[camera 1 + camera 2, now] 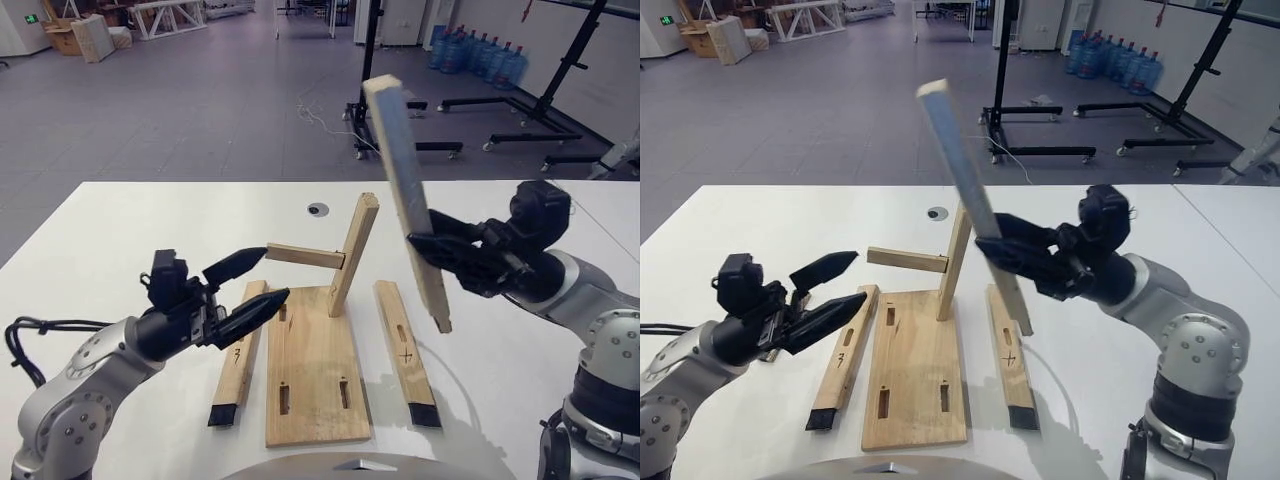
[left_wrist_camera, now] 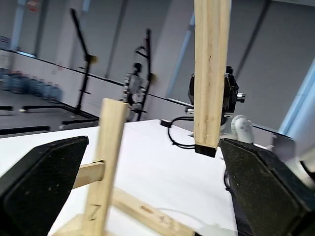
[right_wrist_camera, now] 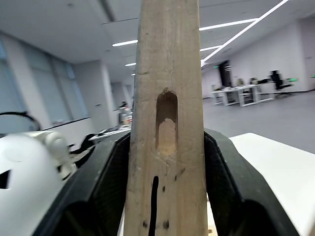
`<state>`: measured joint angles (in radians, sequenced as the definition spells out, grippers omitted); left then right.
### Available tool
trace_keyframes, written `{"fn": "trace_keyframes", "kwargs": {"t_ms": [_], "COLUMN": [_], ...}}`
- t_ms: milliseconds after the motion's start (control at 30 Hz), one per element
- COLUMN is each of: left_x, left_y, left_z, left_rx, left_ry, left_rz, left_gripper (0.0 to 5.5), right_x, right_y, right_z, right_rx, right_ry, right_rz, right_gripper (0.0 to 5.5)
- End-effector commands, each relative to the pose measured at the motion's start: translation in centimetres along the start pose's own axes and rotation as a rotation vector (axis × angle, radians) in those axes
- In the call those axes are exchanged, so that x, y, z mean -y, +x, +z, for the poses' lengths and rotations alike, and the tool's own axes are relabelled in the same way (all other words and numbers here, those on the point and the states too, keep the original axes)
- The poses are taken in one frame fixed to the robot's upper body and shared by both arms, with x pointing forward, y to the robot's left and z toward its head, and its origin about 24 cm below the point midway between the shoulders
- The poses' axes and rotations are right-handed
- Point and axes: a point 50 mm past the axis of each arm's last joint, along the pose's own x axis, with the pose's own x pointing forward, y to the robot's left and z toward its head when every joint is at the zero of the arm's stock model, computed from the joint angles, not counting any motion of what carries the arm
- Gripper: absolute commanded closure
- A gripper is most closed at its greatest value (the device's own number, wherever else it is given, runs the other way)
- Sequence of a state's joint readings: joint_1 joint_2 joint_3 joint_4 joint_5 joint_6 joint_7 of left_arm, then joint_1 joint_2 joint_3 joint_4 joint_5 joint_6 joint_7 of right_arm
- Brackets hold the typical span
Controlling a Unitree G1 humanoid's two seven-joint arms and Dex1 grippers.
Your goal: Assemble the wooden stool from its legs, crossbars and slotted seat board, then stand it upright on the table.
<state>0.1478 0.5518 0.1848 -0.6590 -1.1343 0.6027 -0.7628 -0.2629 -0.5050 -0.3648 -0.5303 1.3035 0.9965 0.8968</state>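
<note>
The slotted seat board (image 1: pixel 315 380) lies flat mid-table. One leg (image 1: pixel 354 255) stands tilted in it, with a crossbar (image 1: pixel 305 257) sticking out toward my left. Two more legs lie flat beside the board, one on its left (image 1: pixel 238 352) and one on its right (image 1: pixel 405 350). My left gripper (image 1: pixel 276 272) is open, just left of the crossbar's free end and above the left leg. My right gripper (image 1: pixel 425 255) is shut on another leg (image 1: pixel 400 170), held steeply in the air right of the standing leg. In the right wrist view that leg (image 3: pixel 167 123) shows a slot between the fingers (image 3: pixel 110 182).
The white table (image 1: pixel 120 230) has a small round hole (image 1: pixel 318 209) behind the parts. A black cable (image 1: pixel 30 335) lies by my left arm. Black metal stands (image 1: pixel 450 105) and water bottles (image 1: pixel 470 50) are on the floor beyond the far edge.
</note>
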Motion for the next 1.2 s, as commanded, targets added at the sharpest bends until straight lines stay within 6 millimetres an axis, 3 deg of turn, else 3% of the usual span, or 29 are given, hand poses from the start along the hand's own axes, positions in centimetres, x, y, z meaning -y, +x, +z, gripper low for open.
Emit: {"fn": "trace_keyframes", "kwargs": {"t_ms": [33, 167, 367, 533, 733, 1000, 1200], "left_x": [-0.6, -0.4, 0.2, 1.2, 1.3, 1.6, 1.4], "left_y": [0.9, 1.3, 2.4, 3.1, 3.8, 3.8, 3.5], "left_z": [-0.2, 0.3, 1.0, 0.6, 0.5, -0.2, 0.5], "left_rx": [-0.032, -0.010, 0.003, -0.024, 0.011, 0.029, 0.097], "left_ry": [-0.062, -0.074, -0.065, -0.023, 0.000, 0.000, 0.008], "left_rz": [-0.052, -0.072, -0.117, -0.123, -0.087, -0.068, -0.055], "left_gripper": [0.63, 0.63, 0.63, 0.63, 0.63, 1.82, 2.61], "right_x": [0.8, 2.4, 3.9, 3.9, 4.1, 5.0, 5.6], "right_y": [1.3, 3.4, 4.2, 5.4, 5.3, 5.0, 4.4], "right_z": [-1.8, -3.5, -4.9, -6.0, -6.8, -7.2, -7.7], "right_rx": [-0.078, -0.084, -0.091, -0.104, -0.159, -0.191, -0.214], "right_ry": [-0.006, 0.027, 0.046, 0.078, 0.087, 0.056, 0.047], "right_rz": [0.056, 0.181, 0.198, 0.233, 0.213, 0.174, 0.165], "right_gripper": [3.47, 3.47, 3.47, 3.47, 3.47, 3.47, 3.47]}}
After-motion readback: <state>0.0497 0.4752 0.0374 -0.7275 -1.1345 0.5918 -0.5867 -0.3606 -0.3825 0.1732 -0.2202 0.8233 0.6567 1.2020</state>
